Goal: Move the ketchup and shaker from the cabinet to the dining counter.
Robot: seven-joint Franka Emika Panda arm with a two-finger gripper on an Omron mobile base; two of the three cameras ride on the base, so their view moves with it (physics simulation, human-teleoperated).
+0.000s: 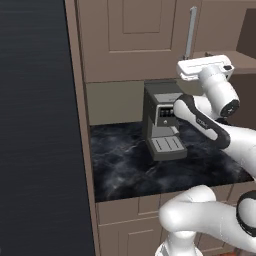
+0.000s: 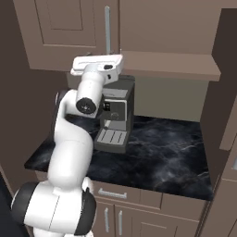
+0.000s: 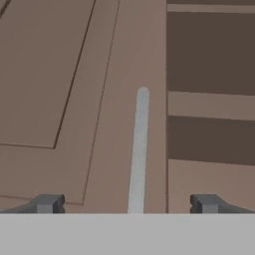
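The cabinet (image 1: 130, 35) hangs above the worktop, its left door shut, with a long silver bar handle (image 1: 190, 32). Right of that door the cabinet stands open, and a plain brown shelf (image 2: 171, 65) shows. My gripper (image 3: 128, 203) is open and raised level with the handle's lower end (image 3: 139, 149). The bar runs up between the two fingertips (image 3: 47, 203) without touching either. The white hand (image 2: 98, 62) sits just under the handle (image 2: 107, 28). The ketchup, the shaker and the dining counter are out of view.
A grey coffee machine (image 1: 162, 120) stands on the short black marble worktop (image 1: 125, 160), directly below my hand. Beige drawers (image 2: 115, 194) run under the worktop. A tall dark panel (image 1: 35, 125) fills the left side, and a brown wall (image 2: 227, 92) closes the right.
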